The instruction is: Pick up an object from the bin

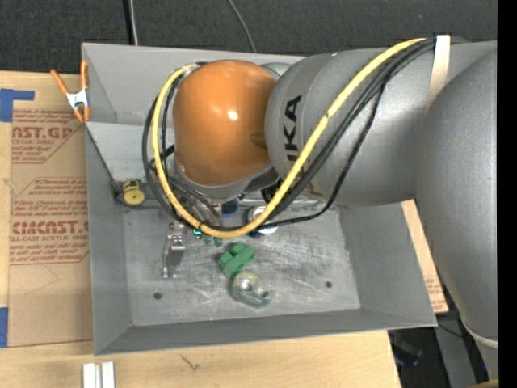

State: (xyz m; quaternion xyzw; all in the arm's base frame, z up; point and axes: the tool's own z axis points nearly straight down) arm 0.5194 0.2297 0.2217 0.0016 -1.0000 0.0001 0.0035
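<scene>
Grey bin [105, 297] seen from above; the arm's gripper [171, 255] hangs low over the floor left of centre, probably lining up a pick; jaw state cannot be told; a green block [236, 257] lies near it, untouched, a pale round piece [249, 288] just beside that.

Arm [363, 136] hides rear of bin [109, 297]; blue bit [231, 209] beneath, perhaps bin item, mostly covered

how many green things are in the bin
2. A dark green blocky plastic piece lies mid-floor of the grey metal bin; a pale green rounded object sits just in front of it, touching or nearly so. The arm's orange cover may hide others.
</scene>
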